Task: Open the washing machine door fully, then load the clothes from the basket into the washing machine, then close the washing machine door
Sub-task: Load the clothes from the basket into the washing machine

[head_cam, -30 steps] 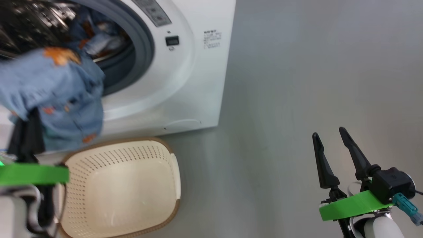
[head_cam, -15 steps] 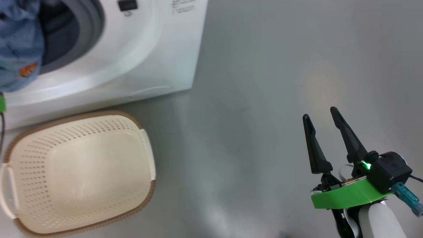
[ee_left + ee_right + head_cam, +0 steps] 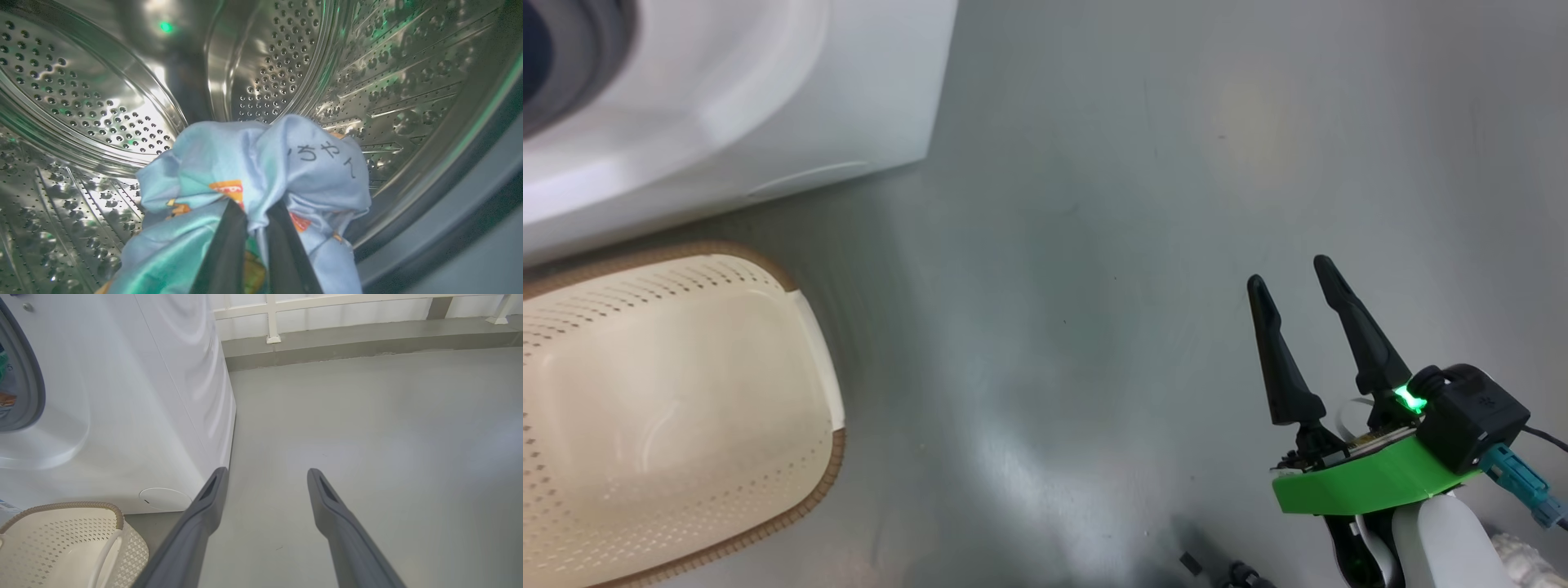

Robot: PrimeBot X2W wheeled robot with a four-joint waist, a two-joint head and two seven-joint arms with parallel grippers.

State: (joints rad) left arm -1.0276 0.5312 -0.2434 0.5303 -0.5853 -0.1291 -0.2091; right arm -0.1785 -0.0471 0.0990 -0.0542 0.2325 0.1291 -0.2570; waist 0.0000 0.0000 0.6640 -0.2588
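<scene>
In the left wrist view my left gripper (image 3: 255, 210) is shut on the clothes (image 3: 261, 163), a light blue bundle with orange prints, held up inside the steel dimpled drum (image 3: 81, 90). The white washing machine (image 3: 768, 90) fills the head view's upper left, and its side (image 3: 163, 396) shows in the right wrist view. The cream perforated basket (image 3: 825, 384) with a brown rim sits on the floor before it, with nothing in the part I see; its rim (image 3: 81, 506) also appears at lower left. My right gripper (image 3: 1290, 273) hangs open over bare floor, its fingers (image 3: 208, 498) spread. The door is out of view.
Grey floor (image 3: 1094, 245) stretches to the right of the machine. A low ledge and a white railing (image 3: 269, 318) run along the far side. A round white service flap (image 3: 163, 498) sits low on the machine's front.
The head camera has swung right, so the machine and basket slid left and the clothes left that view. The right gripper stays open.
</scene>
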